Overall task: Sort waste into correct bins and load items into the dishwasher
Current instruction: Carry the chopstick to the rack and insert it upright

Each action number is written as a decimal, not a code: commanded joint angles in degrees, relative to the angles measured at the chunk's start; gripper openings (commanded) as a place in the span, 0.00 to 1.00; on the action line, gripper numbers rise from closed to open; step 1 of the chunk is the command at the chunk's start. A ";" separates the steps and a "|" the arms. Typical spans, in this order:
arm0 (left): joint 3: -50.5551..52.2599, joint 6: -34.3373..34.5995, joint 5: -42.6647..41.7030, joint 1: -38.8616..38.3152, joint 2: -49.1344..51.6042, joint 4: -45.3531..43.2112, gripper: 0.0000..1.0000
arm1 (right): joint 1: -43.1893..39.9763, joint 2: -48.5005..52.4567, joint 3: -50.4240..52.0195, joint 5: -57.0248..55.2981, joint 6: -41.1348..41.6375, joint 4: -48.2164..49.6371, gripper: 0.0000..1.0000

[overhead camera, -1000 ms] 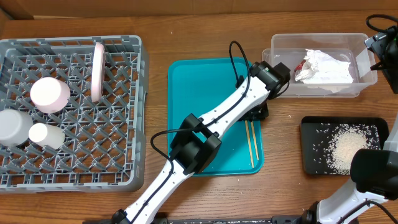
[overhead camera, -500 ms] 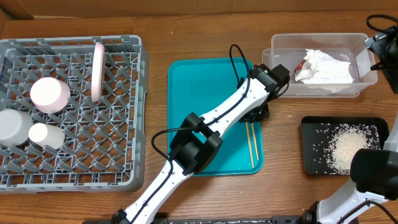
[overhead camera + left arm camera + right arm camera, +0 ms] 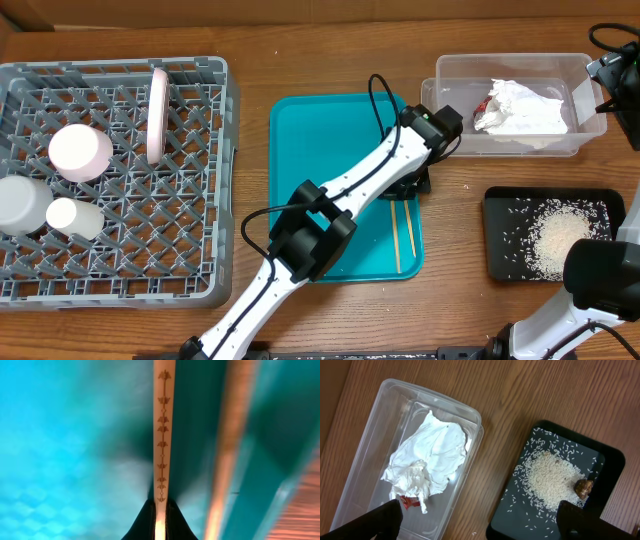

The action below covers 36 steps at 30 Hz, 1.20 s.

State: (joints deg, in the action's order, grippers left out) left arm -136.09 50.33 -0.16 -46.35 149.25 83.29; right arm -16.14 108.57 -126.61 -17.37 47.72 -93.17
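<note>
Left pincer point(image 3: 160, 512) tight together, left arm point(image 3: 350, 190) outstretched; right pincer point(image 3: 480, 519) wide apart.

On my left wrist feed the farther chopstick point(image 3: 227, 460) is just a blurred streak. The napkin point(image 3: 432, 455) covers most of the red wrapper point(image 3: 409, 503).

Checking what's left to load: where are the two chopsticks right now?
In the overhead view the wooden chopsticks lie side by side on the teal tray's right edge, left of the black tray; the left claw grips one.

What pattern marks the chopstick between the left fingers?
A row of small brown motifs on the chopstick; left wrist view shows it best.
</note>
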 commanded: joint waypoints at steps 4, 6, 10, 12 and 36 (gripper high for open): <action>-9.62 -10.58 0.37 5.62 -0.48 9.90 0.04 | -0.17 -0.90 -0.48 -0.59 -0.15 0.04 1.00; -14.71 -15.30 0.92 7.74 -2.25 13.55 0.04 | -0.17 -0.90 -0.48 -0.59 -0.17 0.04 1.00; -17.33 -29.33 -1.75 11.72 -8.09 13.55 0.04 | -0.17 -0.90 -0.48 -0.59 -0.17 0.04 1.00; -17.33 -31.71 -1.70 13.90 -11.45 13.55 0.04 | -0.17 -0.90 -0.48 -0.57 -0.17 0.04 1.00; 8.41 -52.13 -3.85 51.23 -30.42 6.27 0.04 | -0.17 -0.90 -0.48 -0.59 -0.17 0.04 1.00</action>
State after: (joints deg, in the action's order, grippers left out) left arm -130.80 3.01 -0.38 4.36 119.09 91.81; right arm -16.14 108.57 -126.61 -17.37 47.72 -93.12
